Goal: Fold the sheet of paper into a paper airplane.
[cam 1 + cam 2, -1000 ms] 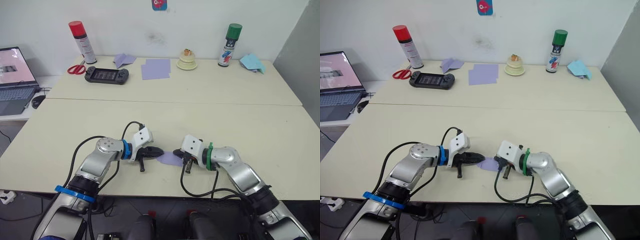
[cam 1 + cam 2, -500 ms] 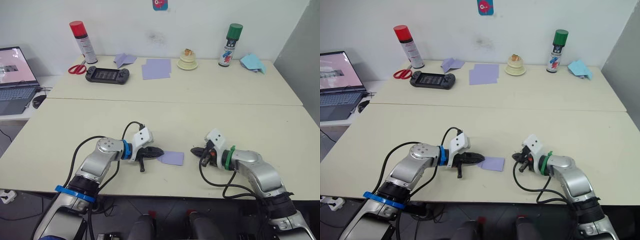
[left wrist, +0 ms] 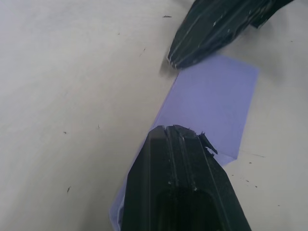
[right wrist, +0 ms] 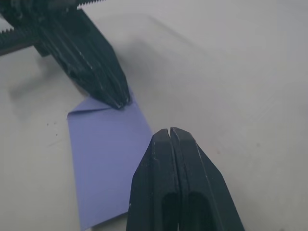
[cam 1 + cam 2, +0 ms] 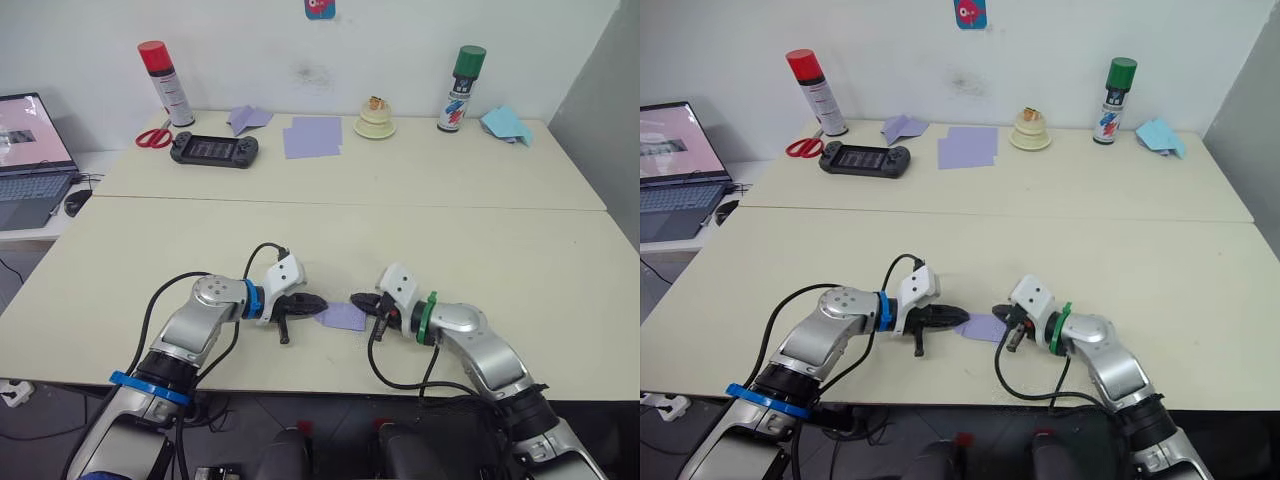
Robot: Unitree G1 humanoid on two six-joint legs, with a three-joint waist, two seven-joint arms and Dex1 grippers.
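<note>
The sheet of paper point(image 5: 342, 317) is lying flat near the front edge of the desk point(image 5: 520, 270), folded into a small lavender rectangle between the two arms. The left end effector point(image 5: 318, 303) is resting clenched on its left end, fingertips pressed together over the paper. The right end effector point(image 5: 356, 301) is moving clenched at the opposite edge, grasping nothing, its tip just above the sheet.

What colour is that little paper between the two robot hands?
Plain lavender-purple; the sheet of paper shows best in the left wrist view.
</note>
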